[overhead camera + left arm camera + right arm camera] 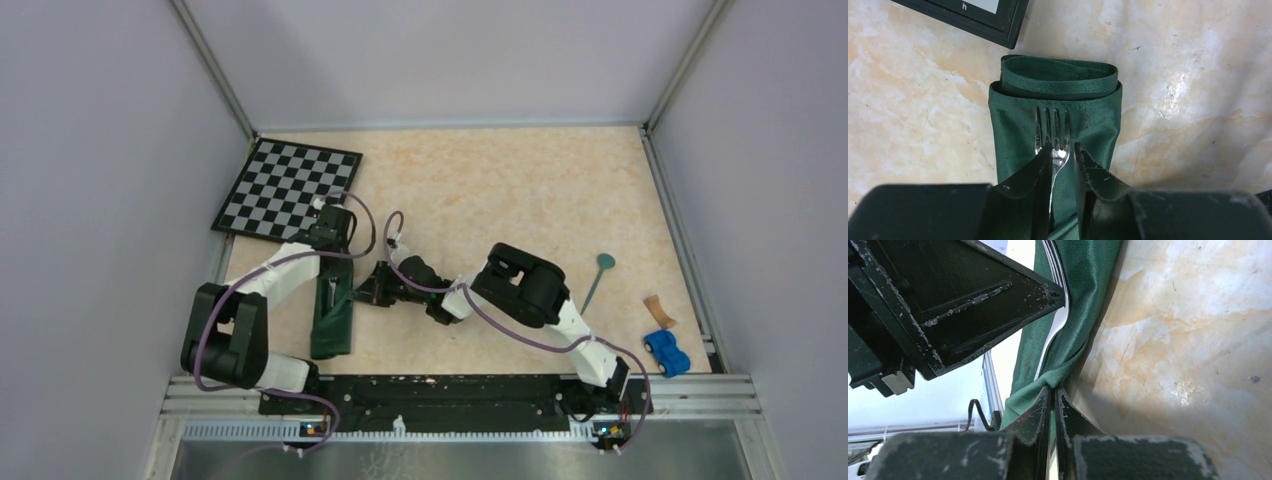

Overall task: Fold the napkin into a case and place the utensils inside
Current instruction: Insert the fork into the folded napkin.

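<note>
fork [1052, 127] lies along the case [1098, 130], tines ahead of the left jaws, slightly apart astride its neck; right jaws clamp case edge

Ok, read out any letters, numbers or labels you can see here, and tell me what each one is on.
"h": a white letter on the dark border of the checkered board, left wrist view.
Any other border marks on that board, top view: too small to read.
The green cloth case and the fork show no text.
</note>
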Motion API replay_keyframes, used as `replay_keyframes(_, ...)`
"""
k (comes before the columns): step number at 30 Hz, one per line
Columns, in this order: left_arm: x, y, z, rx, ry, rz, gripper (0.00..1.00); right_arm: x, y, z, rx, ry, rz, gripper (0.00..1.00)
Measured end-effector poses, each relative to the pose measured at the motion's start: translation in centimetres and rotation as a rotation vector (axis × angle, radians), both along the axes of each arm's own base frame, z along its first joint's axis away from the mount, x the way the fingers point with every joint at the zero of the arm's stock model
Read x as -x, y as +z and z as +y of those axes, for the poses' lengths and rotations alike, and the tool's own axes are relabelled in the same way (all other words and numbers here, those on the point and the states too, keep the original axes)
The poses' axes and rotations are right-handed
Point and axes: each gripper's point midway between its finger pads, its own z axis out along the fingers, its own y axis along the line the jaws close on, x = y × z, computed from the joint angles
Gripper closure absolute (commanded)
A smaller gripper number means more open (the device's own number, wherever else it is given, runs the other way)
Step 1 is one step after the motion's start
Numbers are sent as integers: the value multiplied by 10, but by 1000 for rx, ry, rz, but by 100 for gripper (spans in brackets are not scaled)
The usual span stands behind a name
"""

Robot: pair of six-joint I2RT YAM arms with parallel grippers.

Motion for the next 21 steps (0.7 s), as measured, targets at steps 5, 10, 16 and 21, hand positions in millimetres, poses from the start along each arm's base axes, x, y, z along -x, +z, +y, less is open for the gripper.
replay_keyframes(5, 2, -1, -3, 28, 8, 9, 58, 0, 0, 0, 0, 0, 0, 100)
replay_keyframes(10, -1, 3, 2, 36, 43, 11, 52, 0, 0, 0, 0, 0, -1, 100)
replay_keyframes(16, -11, 3, 15, 37, 58, 12, 52, 0, 0, 0, 0, 1, -1, 100)
replay_keyframes(21, -13, -9, 13, 48, 10, 60, 52, 0, 0, 0, 0, 2, -2, 100)
